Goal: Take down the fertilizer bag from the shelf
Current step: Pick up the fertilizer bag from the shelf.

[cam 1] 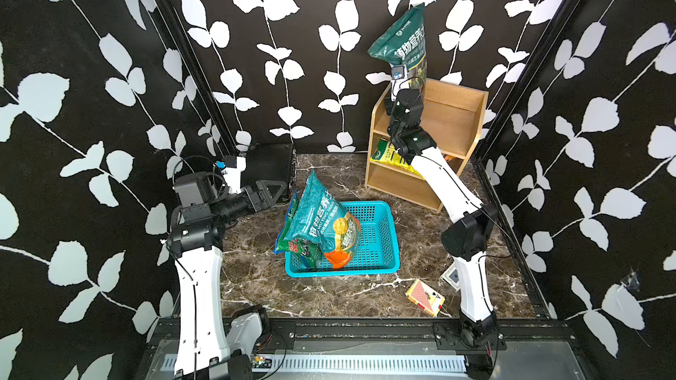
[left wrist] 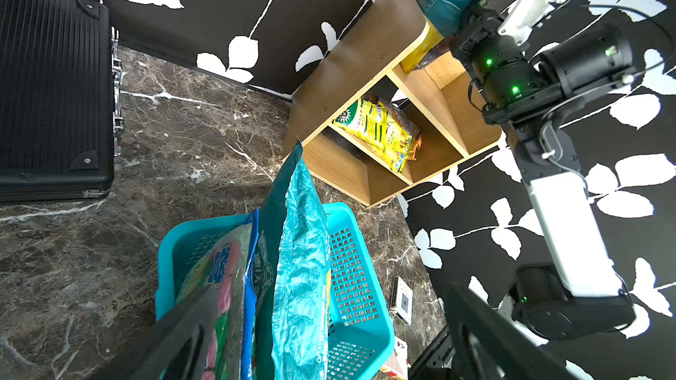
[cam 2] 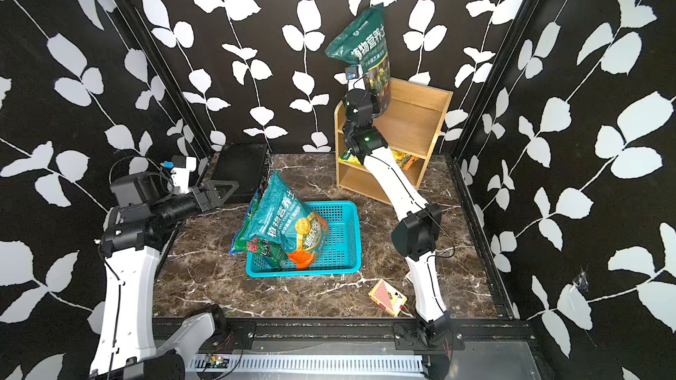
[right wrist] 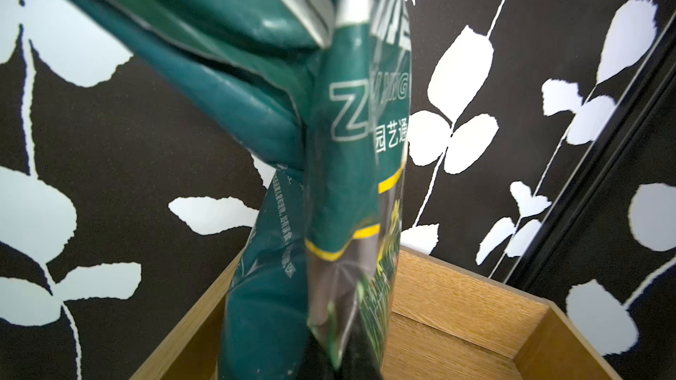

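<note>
The dark green printed plastic fertilizer bag [cam 1: 400, 42] stands tall at about 1 o'clock on the tabletop. It rises upright with a slight lean above the light-brown three-tier wooden shelf [cam 1: 453, 118], with its lower end down in the top tier against the left side panel. Whether its weight rests on the board cannot be told. The right gripper [right wrist: 340, 369] reaches up from in front of the shelf and is clamped tight on the bag's lower part, where the plastic creases and folds between its jaws in the right wrist view. A yellow printed plastic pouch [cam 1: 387, 157] lies on the middle tier, partly behind the white forearm. At the centre of the dark brown marble-patterned table [cam 1: 256, 250] sits a turquoise perforated plastic basket [cam 1: 380, 235]. A teal printed bag [cam 1: 322, 221] leans in its 9 o'clock end, over the rim. The left gripper [cam 1: 269, 191] hangs at 10 o'clock, just in front of a black ribbed hard case [cam 1: 270, 164] at 11 o'clock. Its jaws are spread wide and grip nothing. A red playing-card box [cam 1: 424, 296] lies at 5 o'clock.
</note>
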Robot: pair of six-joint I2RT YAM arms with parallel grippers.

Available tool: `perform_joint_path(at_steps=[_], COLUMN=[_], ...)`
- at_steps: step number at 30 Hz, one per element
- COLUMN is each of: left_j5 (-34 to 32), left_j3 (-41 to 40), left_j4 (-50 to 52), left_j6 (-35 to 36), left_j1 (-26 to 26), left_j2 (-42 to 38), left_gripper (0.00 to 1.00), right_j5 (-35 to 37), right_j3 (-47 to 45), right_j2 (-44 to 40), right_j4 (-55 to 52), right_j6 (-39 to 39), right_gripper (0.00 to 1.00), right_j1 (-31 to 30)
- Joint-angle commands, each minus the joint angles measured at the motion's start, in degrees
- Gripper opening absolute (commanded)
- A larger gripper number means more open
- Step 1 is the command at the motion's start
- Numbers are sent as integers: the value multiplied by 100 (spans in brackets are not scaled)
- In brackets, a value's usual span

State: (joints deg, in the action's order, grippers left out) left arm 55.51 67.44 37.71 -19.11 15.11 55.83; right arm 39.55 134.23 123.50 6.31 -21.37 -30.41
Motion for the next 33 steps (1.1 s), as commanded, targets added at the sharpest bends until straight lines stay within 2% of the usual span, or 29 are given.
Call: perform_joint_path(at_steps=[1,6,13,22,33], left_j5=[111,135,134,197,246], left_j3=[-80,-82,-54,-21,2], left_j4=[-182,-186,-144,-128,-130], left_j6=[-8,-20,22,48,49], left_j1=[18,23,25,18,18], left_j2=[-12,-4,-18,23,65], left_gripper=[99,99,99,99,99], right_j5=[503,544,470,-491,-1521], right_j3=[-441,-1344,-2207,-3774,-4697], right_j2=[-427,-1050,-2230,-4073,-5396], right_j4=[989,1395,1000,523,215], right_j6=[-991,-1203,-639,289,961], right_gripper=[0,0,0,0,0], right_j1=[-451,-675,-788,-1080,-1421])
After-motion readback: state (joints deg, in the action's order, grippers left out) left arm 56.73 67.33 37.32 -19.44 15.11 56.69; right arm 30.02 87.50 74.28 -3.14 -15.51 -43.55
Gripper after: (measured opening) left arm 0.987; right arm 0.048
